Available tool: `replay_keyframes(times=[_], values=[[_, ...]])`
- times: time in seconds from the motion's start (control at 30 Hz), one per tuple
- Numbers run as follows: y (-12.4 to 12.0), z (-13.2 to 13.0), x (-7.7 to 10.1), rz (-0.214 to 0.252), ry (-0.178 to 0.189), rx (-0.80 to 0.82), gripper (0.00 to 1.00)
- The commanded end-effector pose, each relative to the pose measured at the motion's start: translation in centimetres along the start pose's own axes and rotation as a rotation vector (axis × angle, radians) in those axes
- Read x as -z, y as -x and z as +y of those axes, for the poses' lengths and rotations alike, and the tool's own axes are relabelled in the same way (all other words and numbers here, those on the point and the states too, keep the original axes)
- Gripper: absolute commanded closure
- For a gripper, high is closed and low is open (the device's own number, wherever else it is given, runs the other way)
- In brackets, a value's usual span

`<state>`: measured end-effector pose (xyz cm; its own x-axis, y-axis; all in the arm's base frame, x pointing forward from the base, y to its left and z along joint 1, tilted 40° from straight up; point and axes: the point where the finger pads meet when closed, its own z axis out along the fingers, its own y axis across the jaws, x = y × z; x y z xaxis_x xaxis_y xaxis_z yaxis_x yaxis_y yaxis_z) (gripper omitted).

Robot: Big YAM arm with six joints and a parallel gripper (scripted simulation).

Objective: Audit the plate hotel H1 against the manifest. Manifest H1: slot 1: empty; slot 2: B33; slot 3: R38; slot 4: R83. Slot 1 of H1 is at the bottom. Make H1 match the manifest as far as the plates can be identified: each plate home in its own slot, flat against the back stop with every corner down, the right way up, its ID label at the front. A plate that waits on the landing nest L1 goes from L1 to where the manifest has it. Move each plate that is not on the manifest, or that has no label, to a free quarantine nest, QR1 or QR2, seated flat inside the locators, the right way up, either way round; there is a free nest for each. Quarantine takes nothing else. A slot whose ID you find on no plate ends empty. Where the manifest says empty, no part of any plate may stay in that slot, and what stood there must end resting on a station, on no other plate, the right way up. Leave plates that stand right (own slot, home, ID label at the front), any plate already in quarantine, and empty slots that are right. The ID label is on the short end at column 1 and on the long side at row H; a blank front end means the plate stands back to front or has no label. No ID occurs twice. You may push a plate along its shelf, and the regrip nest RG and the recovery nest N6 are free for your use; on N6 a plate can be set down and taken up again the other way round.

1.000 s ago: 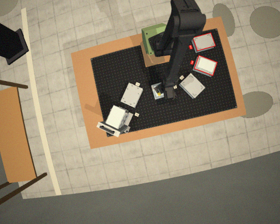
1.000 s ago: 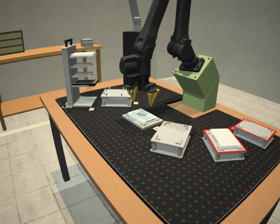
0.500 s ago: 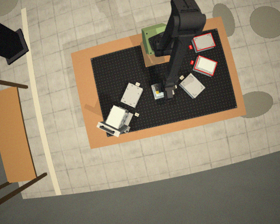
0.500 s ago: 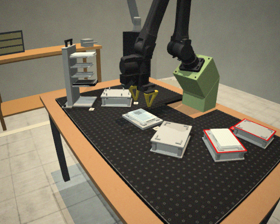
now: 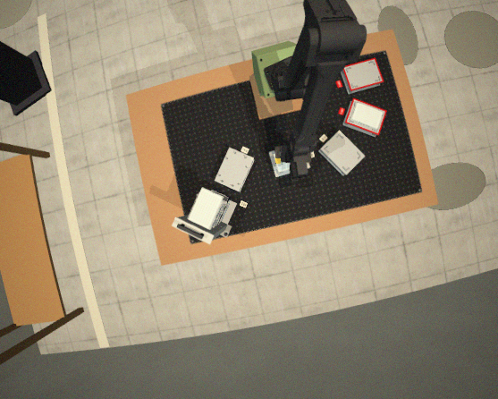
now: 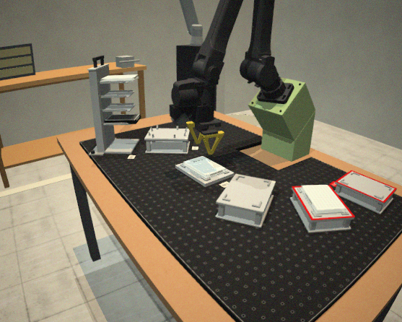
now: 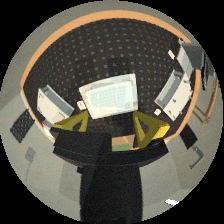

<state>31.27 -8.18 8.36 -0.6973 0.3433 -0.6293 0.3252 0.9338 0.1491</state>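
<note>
My gripper (image 6: 207, 140) hangs spread and holding nothing above the pale plate (image 6: 205, 169) mid-table, the pin-topped nest (image 6: 167, 140) beside it toward the hotel (image 6: 96, 108) corner.

Arm bent low, tool (image 6: 205, 140) wide open, empty

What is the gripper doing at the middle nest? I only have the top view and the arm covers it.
Observer: The gripper is wide open and holds nothing. It hangs above the pale plate on that nest, with no contact.
Operator: Hotel levels? I only see its top.
Observer: The exterior view shows the hotel with a white plate on the top shelf and a dark plate on the bottom one. The two shelves between them look bare.
Operator: Any IDs readable?
Observer: No, the labels are too small in every view.
</note>
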Motion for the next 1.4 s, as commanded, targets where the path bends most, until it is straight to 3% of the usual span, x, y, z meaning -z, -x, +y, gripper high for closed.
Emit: replay_keyframes(times=[0.0, 0.67, 1.37], values=[[0.11, -0.11, 0.31, -0.010, 0.000, -0.119, 0.00], [0.09, -0.09, 0.30, -0.010, 0.001, -0.467, 0.00], [0.04, -0.17, 0.29, -0.009, 0.002, -0.975, 0.00]])
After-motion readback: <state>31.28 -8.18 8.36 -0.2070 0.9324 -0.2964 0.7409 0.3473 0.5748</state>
